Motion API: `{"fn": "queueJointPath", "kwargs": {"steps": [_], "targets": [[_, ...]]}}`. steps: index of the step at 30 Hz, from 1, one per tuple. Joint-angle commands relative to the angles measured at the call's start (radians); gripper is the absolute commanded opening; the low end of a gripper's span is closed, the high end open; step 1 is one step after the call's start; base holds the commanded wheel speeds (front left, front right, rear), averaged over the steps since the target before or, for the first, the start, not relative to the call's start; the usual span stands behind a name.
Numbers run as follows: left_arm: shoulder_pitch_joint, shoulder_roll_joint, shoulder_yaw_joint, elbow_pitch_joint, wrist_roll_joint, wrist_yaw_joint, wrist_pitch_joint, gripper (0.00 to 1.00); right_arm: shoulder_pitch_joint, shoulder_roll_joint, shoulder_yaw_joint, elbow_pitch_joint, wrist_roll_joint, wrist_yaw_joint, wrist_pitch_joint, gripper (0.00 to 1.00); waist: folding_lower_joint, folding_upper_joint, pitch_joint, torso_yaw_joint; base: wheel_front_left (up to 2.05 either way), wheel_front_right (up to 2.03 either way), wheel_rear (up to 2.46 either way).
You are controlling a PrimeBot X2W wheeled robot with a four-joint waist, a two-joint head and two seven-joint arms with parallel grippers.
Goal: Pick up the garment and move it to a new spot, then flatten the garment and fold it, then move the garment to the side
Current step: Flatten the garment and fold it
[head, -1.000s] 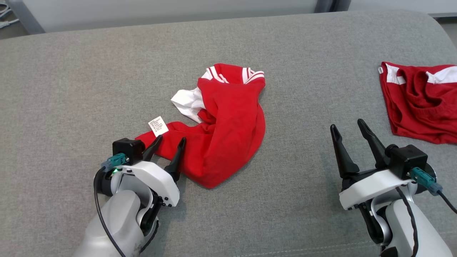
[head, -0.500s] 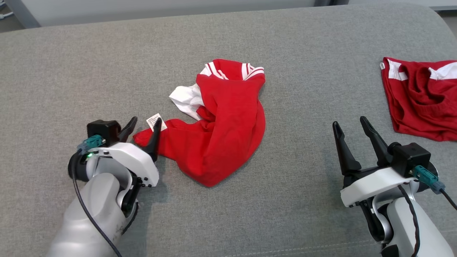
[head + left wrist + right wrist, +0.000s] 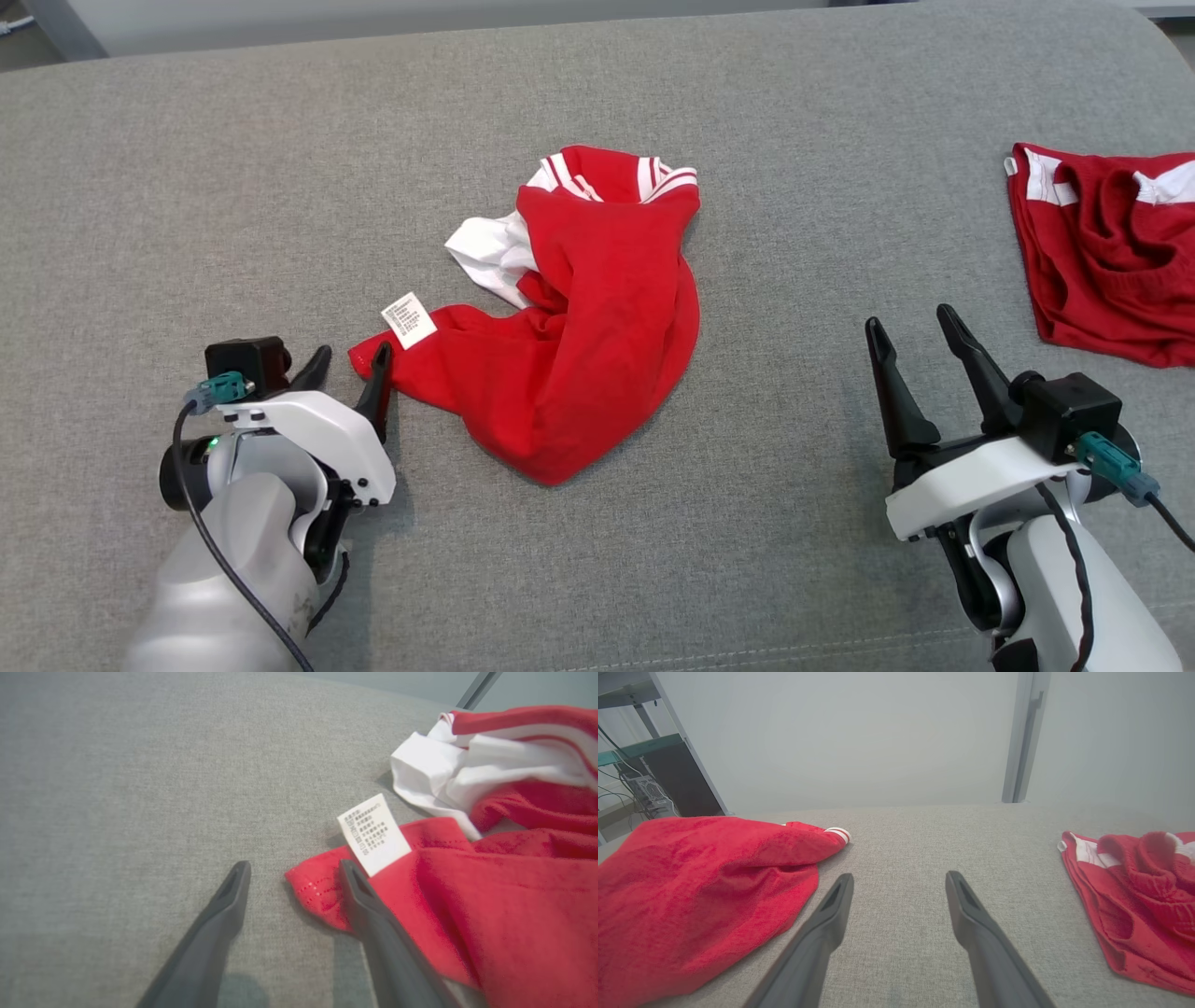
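left gripper (image 3: 352, 350) (image 3: 294, 865): its two dark fingers are standing spread apart, low over the grey upholstered surface (image 3: 233, 187), pinching nothing. in the left wrist view the leftmost corner of the garment (image 3: 597, 355) (image 3: 490, 896) is lying in the gap between the fingers, and one finger (image 3: 373, 924) is crossing in front of the red cloth; whether it is touching the cloth cannot be told.

a white care label (image 3: 409, 319) (image 3: 373, 833) is sticking out of the hem just beyond that corner, printed side up.

the garment, red and crumpled, is lying near the middle of the surface. its long axis is running from far to near in the head view: a red and white striped band (image 3: 653, 177) (image 3: 838, 833) is pointing away from the robot, and a rounded fold is pointing toward it. a narrower tail is branching off toward the robot's left and ending at the left gripper. a white panel (image 3: 485, 257) (image 3: 430, 774) is showing at the far left of the heap.

right gripper (image 3: 908, 317) (image 3: 899, 876): its fingers are also standing wide apart and holding nothing, well apart from the garment, with bare surface between them.

a second red garment (image 3: 1111, 271) (image 3: 1134, 896) with white patches is lying bunched at the far right.
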Motion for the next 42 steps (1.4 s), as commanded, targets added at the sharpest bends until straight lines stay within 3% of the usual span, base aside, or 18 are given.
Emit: {"fn": "queueJointPath", "kwargs": {"steps": [1,2,5,8,10,11,15,24,30,34,42], "targets": [[-0.038,0.023,0.021,-0.006,-0.004,-0.004,-0.003,0.77,-0.02,0.0,0.016,-0.024,0.0,0.0,-0.013,1.0,0.0,0.0,0.001,0.0,0.0,0.0,0.0],[-0.04,0.02,0.017,0.0,-0.004,-0.007,0.001,0.48,-0.021,0.0,0.016,-0.024,-0.001,0.0,-0.013,1.0,0.0,0.0,0.002,0.0,0.0,0.0,0.0],[-0.047,0.009,0.001,0.007,0.001,-0.017,0.003,0.36,-0.021,0.0,0.015,-0.022,0.0,0.0,-0.013,1.0,0.0,0.0,0.005,0.002,0.0,0.0,0.0],[-0.052,0.002,-0.011,0.009,0.005,-0.022,-0.003,0.35,-0.022,-0.001,0.014,-0.021,0.0,0.0,-0.013,1.0,0.0,0.0,0.004,0.005,0.0,0.0,0.0],[-0.055,-0.001,-0.018,0.011,0.007,-0.025,-0.006,0.19,-0.024,-0.001,0.013,-0.021,0.0,0.0,-0.013,1.0,0.0,0.0,0.003,0.007,0.0,0.0,0.0],[-0.056,-0.002,-0.023,0.01,0.01,-0.027,-0.009,0.0,-0.024,-0.001,0.013,-0.021,-0.001,0.0,-0.013,1.0,0.0,0.0,0.002,0.009,0.0,0.0,0.0],[-0.062,0.003,-0.037,-0.01,0.022,-0.032,-0.022,0.0,-0.024,-0.001,0.012,-0.019,0.001,0.0,-0.013,1.0,0.0,0.0,-0.003,0.017,0.0,0.0,0.0],[-0.127,0.115,0.041,-0.266,0.13,0.03,-0.037,0.0,-0.019,-0.006,0.013,-0.015,0.003,0.0,-0.013,1.0,0.0,0.0,-0.027,0.052,0.0,0.0,0.0],[-0.172,0.176,0.092,-0.4,0.202,0.038,-0.037,0.0,-0.015,-0.008,0.017,-0.013,0.01,0.0,-0.013,1.0,0.0,0.0,-0.043,0.063,0.0,0.0,0.0],[-0.139,0.183,0.14,-0.432,0.197,0.059,-0.037,0.0,-0.008,-0.009,0.018,-0.011,0.016,0.0,-0.013,1.0,0.0,0.0,-0.053,0.068,0.0,0.0,0.0],[0.049,0.14,0.195,-0.361,0.122,0.053,-0.037,0.0,-0.005,-0.013,0.02,-0.007,0.02,0.0,-0.013,1.0,0.0,0.0,-0.048,0.076,0.0,0.0,0.0]]}}
